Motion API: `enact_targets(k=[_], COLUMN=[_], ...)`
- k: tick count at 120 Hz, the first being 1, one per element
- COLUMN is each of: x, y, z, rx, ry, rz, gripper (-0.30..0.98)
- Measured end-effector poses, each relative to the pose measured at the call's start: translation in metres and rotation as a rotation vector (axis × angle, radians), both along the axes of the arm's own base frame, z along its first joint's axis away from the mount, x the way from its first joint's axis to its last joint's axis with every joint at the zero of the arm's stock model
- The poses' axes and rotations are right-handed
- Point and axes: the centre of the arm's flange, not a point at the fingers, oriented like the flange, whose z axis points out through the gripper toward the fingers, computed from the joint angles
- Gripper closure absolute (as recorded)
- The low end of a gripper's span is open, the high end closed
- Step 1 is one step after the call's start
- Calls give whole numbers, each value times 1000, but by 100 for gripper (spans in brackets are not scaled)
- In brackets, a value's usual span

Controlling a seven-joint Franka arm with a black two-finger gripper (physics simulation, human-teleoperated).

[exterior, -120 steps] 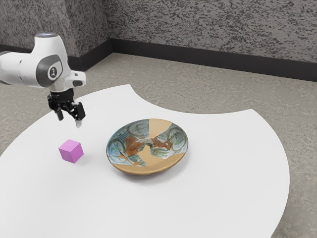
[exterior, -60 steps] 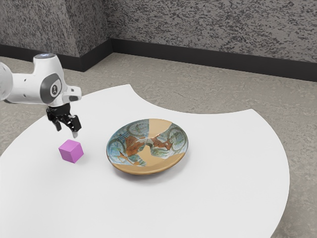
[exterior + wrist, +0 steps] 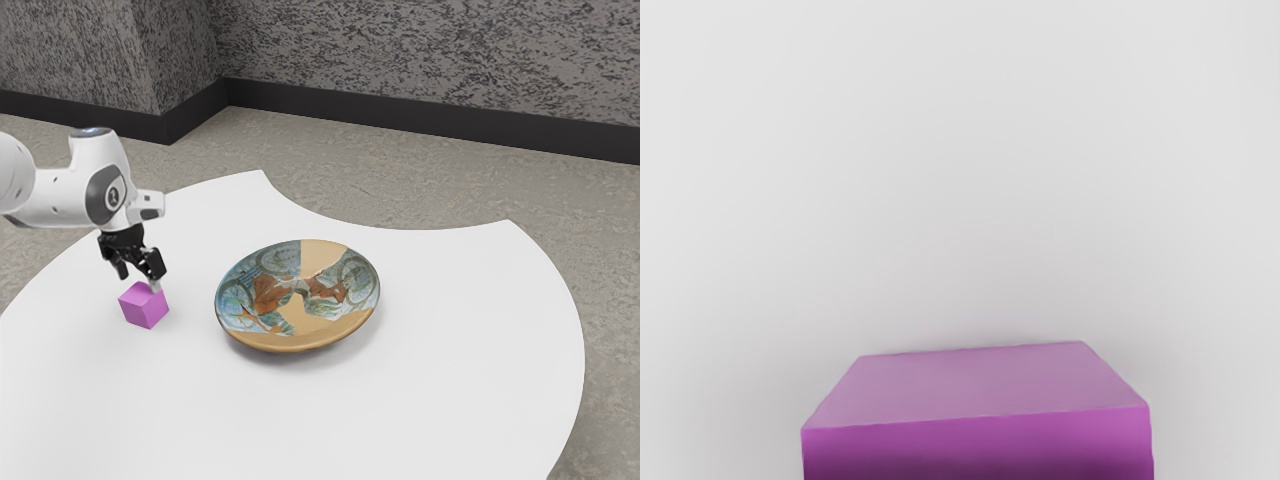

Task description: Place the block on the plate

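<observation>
Lower now, the spread hand [image 3: 139, 278] hangs by the plain magenta, crisp-edged block [image 3: 142, 308].

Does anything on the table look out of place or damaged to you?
Nothing looks spilled or askew: the purple block sits on the table beside the plate. Only the plate's decoration looks odd, interrupted by plain tan patches, perhaps by design.

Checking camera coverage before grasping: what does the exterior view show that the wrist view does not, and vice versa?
From the exterior view: the patterned plate, arm, floor, wall and end effector, open above the block. From the wrist view: a close-up of two block faces. In both: the purple block on the white table.
</observation>
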Motion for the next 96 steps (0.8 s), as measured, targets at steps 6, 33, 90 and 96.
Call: enact_targets(k=[6,33,90,96], x=[0,-4,-14,-13], y=[-1,-2,4,4], z=[-3,-15,-42,-43], rx=[-3,-15,-20,-18], ry=[1,7,18,15], rz=[-2,-3,5,2], gripper=[0,0,3,7])
